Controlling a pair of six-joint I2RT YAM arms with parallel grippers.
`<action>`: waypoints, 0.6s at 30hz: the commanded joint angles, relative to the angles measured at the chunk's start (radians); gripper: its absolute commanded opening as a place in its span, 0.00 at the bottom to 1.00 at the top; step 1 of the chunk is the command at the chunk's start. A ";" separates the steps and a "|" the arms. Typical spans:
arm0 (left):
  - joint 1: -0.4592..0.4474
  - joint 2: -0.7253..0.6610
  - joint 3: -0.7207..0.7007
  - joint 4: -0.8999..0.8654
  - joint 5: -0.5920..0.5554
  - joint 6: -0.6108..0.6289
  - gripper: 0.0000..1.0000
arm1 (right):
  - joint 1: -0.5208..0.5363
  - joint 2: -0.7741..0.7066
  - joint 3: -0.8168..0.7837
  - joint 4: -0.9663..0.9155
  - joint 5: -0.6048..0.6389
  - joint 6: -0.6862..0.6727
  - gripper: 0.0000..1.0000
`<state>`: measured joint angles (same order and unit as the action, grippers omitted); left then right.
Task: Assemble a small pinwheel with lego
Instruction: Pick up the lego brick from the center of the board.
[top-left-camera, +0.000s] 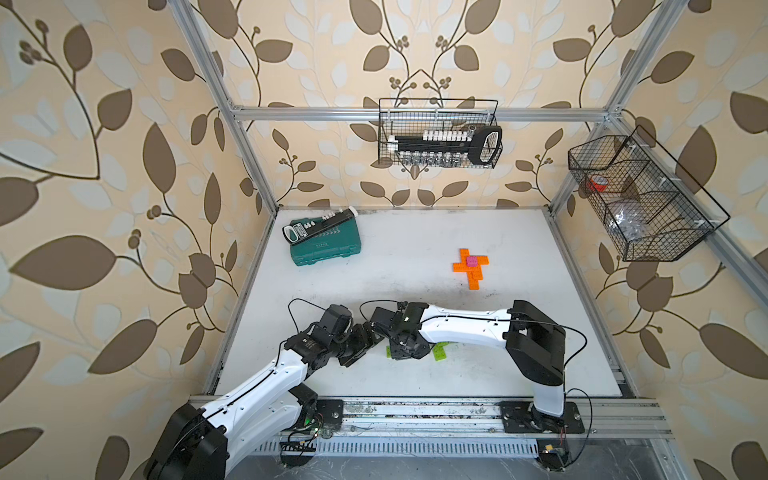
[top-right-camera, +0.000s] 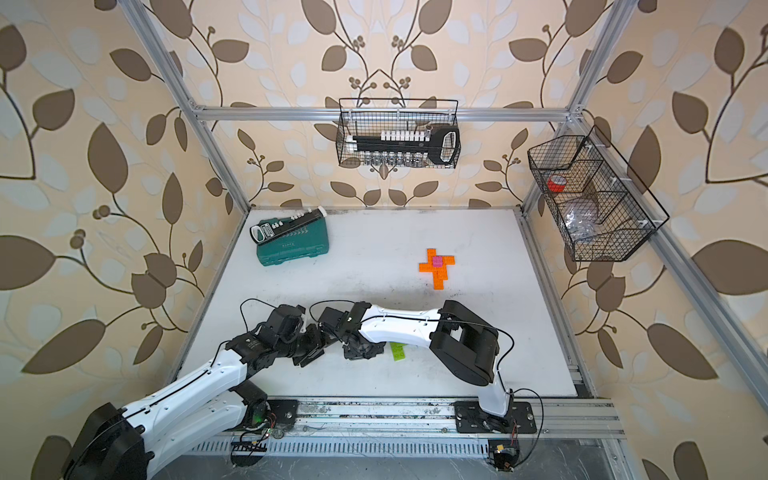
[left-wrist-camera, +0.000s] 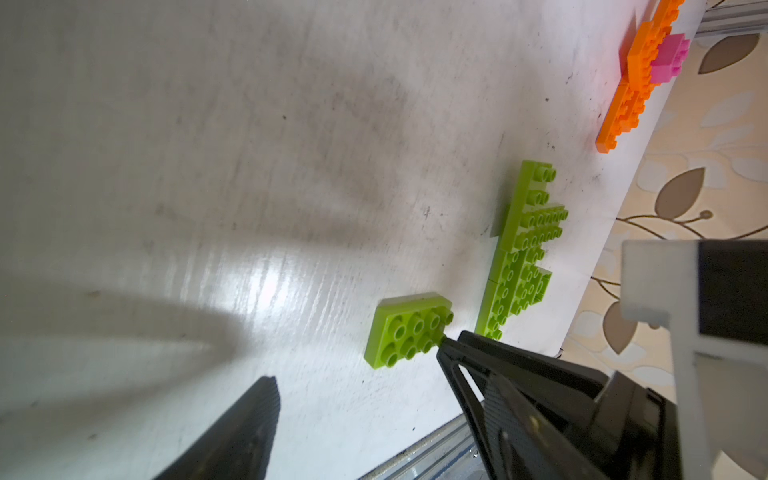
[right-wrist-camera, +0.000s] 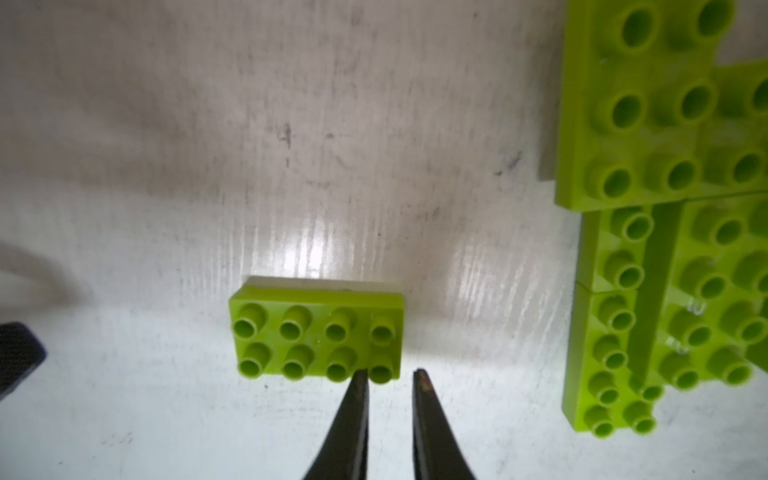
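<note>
Right gripper (right-wrist-camera: 388, 374) sits closest to its wrist camera: two thin black blades, tips a narrow gap apart, at the near corner of a loose lime green 2x4 brick (right-wrist-camera: 318, 336). One tip overlaps the brick's edge beside the end stud; whether that stud is pinched cannot be told.

Brick lies flat, studs up: hollow round studs, glossy plastic. It rests on the white worktop (right-wrist-camera: 166, 166), which is scuffed, faintly grained and glaring under the light.

Near it, not touching: lime green assembly (right-wrist-camera: 665, 174) of overlapping studded plates, cut off by the frame edge in this view. In both top views the right arm (top-left-camera: 461, 328) covers most of brick and assembly; only green slivers show beside the gripper.

Left gripper (top-left-camera: 365, 347): spread, nothing between. Left wrist view shows both textured black fingers.

Far side of worktop: orange cross (top-left-camera: 471, 268) of flat bricks, pink brick (top-left-camera: 472, 261) on its centre. Teal tool case (top-left-camera: 328, 247) in the far left corner, black socket rail (top-left-camera: 320, 224) lying across it.
</note>
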<state>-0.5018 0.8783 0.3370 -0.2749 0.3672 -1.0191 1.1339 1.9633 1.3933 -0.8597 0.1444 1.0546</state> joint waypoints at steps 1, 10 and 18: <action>0.014 0.004 0.010 0.016 0.017 0.029 0.80 | -0.010 0.022 0.014 -0.005 -0.013 -0.001 0.17; 0.015 0.007 0.019 -0.004 0.008 0.048 0.80 | -0.013 0.035 0.027 0.007 -0.028 -0.007 0.17; 0.017 0.000 0.019 -0.015 0.007 0.054 0.80 | -0.016 0.061 0.036 -0.017 -0.020 -0.005 0.14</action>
<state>-0.4957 0.8837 0.3370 -0.2817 0.3668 -0.9928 1.1225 1.9915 1.4052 -0.8467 0.1223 1.0508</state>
